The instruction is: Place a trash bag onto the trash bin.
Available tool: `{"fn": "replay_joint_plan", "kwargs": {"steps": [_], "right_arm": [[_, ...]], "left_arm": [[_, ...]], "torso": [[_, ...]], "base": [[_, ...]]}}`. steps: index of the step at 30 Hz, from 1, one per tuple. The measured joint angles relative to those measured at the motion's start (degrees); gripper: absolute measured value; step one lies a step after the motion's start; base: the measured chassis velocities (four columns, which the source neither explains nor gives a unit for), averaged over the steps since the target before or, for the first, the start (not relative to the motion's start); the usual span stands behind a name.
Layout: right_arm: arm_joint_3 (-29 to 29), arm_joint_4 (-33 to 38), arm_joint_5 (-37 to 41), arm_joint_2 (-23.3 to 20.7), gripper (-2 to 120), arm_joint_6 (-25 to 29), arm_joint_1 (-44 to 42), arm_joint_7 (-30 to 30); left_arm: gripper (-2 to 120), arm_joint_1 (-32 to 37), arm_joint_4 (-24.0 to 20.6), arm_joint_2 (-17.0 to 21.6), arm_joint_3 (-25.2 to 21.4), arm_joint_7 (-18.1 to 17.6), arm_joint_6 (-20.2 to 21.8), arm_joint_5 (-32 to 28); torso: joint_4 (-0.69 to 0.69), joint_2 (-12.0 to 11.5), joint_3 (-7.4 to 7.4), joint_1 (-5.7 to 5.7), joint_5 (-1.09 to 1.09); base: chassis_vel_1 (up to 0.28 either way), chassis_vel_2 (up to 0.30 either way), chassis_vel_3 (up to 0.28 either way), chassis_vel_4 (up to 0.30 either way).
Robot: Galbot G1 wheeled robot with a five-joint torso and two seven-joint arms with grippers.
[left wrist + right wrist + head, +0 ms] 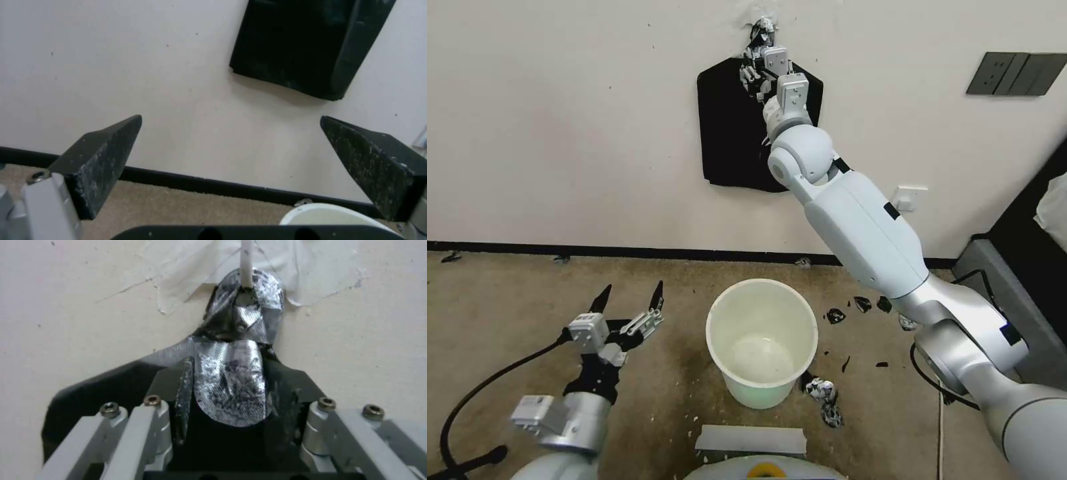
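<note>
Nearest the head camera, at about 7 o'clock in its view, the left gripper (628, 298) is held level well above the tan carpet (507, 320) with its two black fingers (100, 156) spread wide and nothing between them; it points toward the wall (560, 120), and the cream bin (760, 340) stands just beside it at its 3 o'clock. That bin sits upright on the floor at the middle of the view, mouth up, with no liner in it, and small black plastic scraps (854, 308) lie on the carpet at its 2 and 5 o'clock. From the lower right corner the right arm reaches up toward 11 o'clock to the flat black bag pack (730, 133) hanging on the wall, well above and behind the bin. Its long axis runs up and down, with the crumpled, glossy top (242, 316) gathered on a white peg (246, 263) at 12 o'clock. The right gripper (757, 57) is at that gathered top, its metal frame straddling the shiny black plastic in the wrist view, touching or very close. Whether its fingers are closed on the plastic cannot be told.
</note>
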Motion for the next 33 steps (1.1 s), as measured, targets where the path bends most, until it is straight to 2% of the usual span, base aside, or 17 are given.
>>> {"fn": "replay_joint_plan", "kwargs": {"steps": [9, 11, 13, 15, 17, 19, 20, 33], "right_arm": [[0.35, -1.64, -0.95, -0.54, 39, 0.3, -0.03, -1.12], [0.63, -1.91, -1.08, -0.54, 30, 0.44, -0.1, -1.19], [0.84, -1.94, -1.11, -0.5, 27, 0.46, -0.15, -1.2], [1.26, -1.94, -1.16, -0.47, 15, 0.48, -0.2, -1.2], [1.26, -1.88, -1.16, -0.54, 14, 0.49, -0.21, -1.21], [1.19, -1.54, -1.16, -0.81, 2, 0.49, -0.32, -1.22], [1.16, -1.47, -1.16, -0.81, 0, 0.49, -0.35, -1.22], [0.66, 0.29, -0.99, -1.27, 0, 0.33, -1.2, -0.76]], "left_arm": [[100, 0.33, 0.14, -0.01, 0.32, 0.03, -0.5, 0.07], [100, 0.35, 0.14, -0.06, 0.46, 0.06, -0.51, 0.07], [100, 0.38, 0.14, -0.08, 0.48, 0.06, -0.51, 0.07], [100, 0.5, 0.14, -0.09, 0.48, 0.08, -0.54, 0.07], [100, 0.52, 0.15, -0.09, 0.48, 0.08, -0.54, 0.07], [100, 0.52, 0.17, -0.13, 0.56, 0.08, -0.55, 0.07], [100, 0.51, 0.17, -0.14, 0.68, 0.09, -0.55, 0.07], [100, 0.53, 0.17, -0.16, 0.67, 0.14, -0.61, 0.2]], "torso": [[0.0, 0.0, 0.0, 0.0, 0.0], [0.0, 0.0, 0.0, 0.0, 0.0], [0.0, 0.0, 0.0, 0.0, 0.0], [0.0, 0.0, 0.0, 0.0, 0.0], [0.0, 0.0, 0.0, 0.0, 0.0], [0.0, 0.0, 0.0, 0.0, 0.0], [0.0, 0.0, 0.0, 0.0, 0.0], [0.0, 0.0, 0.0, 0.0, 0.0]], "base": [[0.0, 0.0, 0.0, 0.0], [0.0, 0.0, 0.0, 0.0], [0.0, 0.0, 0.0, 0.0], [0.0, 0.0, 0.0, 0.0], [0.0, 0.0, 0.0, 0.0], [0.0, 0.0, 0.0, 0.0], [0.0, 0.0, 0.0, 0.0], [0.0, 0.0, 0.0, 0.0]]}}
